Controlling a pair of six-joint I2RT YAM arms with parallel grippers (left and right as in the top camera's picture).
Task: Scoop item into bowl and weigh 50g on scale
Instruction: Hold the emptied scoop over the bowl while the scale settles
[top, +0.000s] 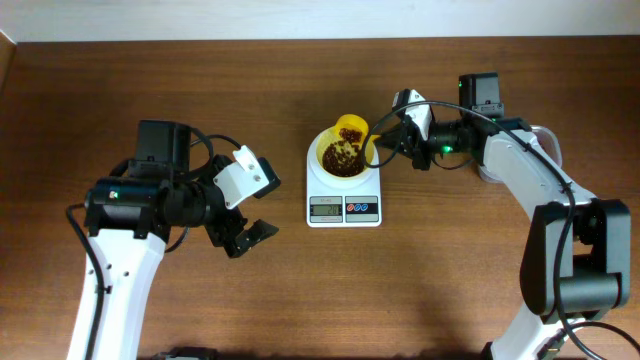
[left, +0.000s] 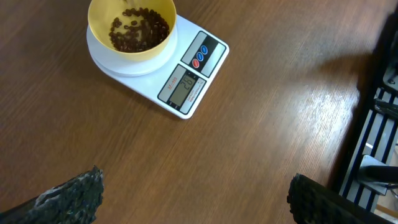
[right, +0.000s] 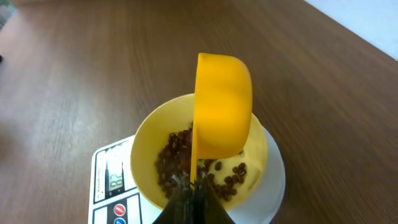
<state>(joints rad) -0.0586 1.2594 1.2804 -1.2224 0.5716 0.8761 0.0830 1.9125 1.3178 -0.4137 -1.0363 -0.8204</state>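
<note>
On a brown wooden table (top: 200, 80), two robot arms are working through a bean-weighing job that looks, by the readout, to be partly done. The left gripper (top: 250, 238) is hanging over bare wood well apart from the action, its fingers spread wide and holding nothing. The right gripper (top: 397, 140) is reaching in from the right side, its fingers clamping the handle of a small yellow scoop (right: 222, 106). The white scale (top: 318, 190) is sitting at mid-table, carrying the pale yellow bowl (top: 320, 152) squarely on its platform. The scoop is tipping steeply on edge just above the bowl's far rim; whether anything is left in it cannot be told. Dark red-brown beans (top: 343, 158) are covering the bowl's floor in a loose, shallow layer. The grey display (left: 183, 89) is showing a blurred figure that seems to begin with a 2, suggesting more scoops are needed to reach 50 g.
</note>
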